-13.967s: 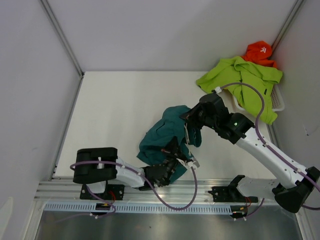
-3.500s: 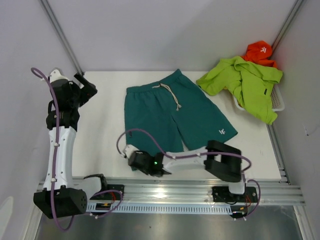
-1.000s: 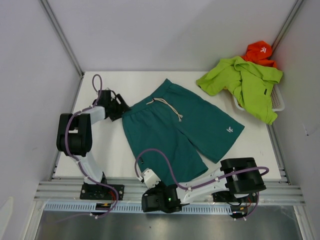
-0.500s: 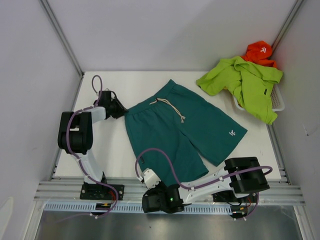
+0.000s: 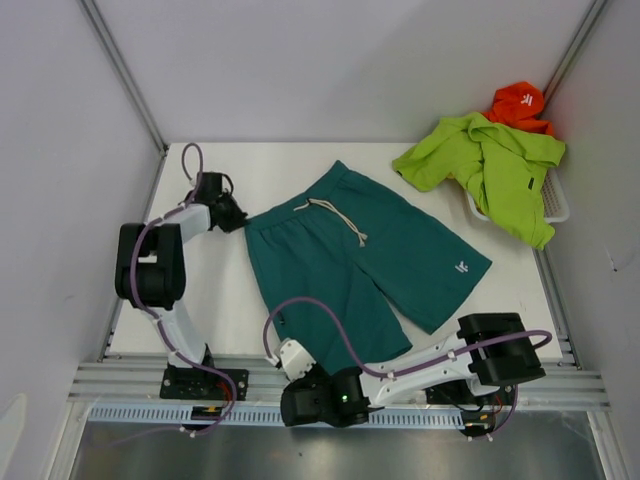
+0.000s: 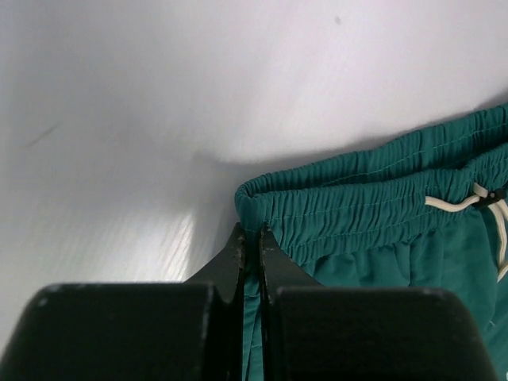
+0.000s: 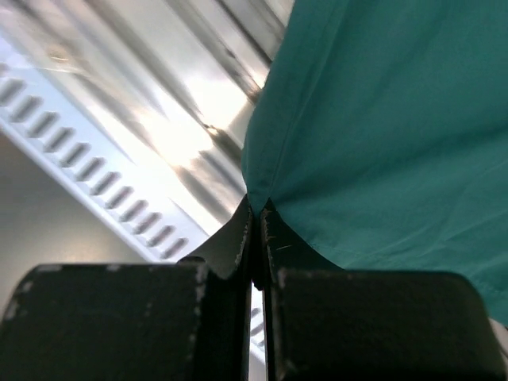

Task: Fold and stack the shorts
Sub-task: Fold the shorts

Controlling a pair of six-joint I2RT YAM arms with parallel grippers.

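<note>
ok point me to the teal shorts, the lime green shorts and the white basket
teal shorts (image 5: 345,265), top external view, on the flat front fabric below the waistband
lime green shorts (image 5: 500,150), top external view, middle of the bunched fabric
white basket (image 5: 557,203), top external view, on its right rim

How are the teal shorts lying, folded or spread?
Spread out. The teal shorts lie flat, both legs showing side by side, nothing folded over.
</note>
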